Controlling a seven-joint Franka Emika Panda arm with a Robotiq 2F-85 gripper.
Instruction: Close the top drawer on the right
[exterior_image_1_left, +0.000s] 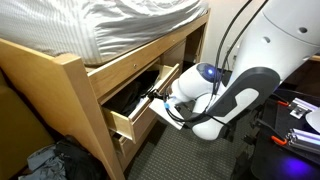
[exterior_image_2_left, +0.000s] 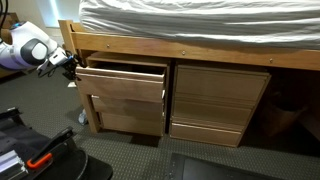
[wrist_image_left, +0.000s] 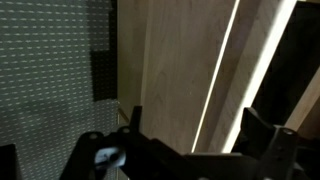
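Overhead, the bed (exterior_image_2_left: 200, 52) spans everything. Under its rail the top drawer (exterior_image_2_left: 122, 82) stands pulled well out and level, pale honey wood with a plain front and a dark inside, its front running along the bed. The white arm (exterior_image_1_left: 285, 40) reaches in beside it. The gripper (exterior_image_2_left: 68, 62) sits at the drawer's outer corner, fingers spread, with pale wood between them in the wrist view.

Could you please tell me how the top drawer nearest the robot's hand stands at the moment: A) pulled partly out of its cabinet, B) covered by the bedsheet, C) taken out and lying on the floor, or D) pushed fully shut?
A: in both exterior views the top drawer juts forward of its cabinet, well proud of the closed drawers beside it, and the hand is at its front corner.
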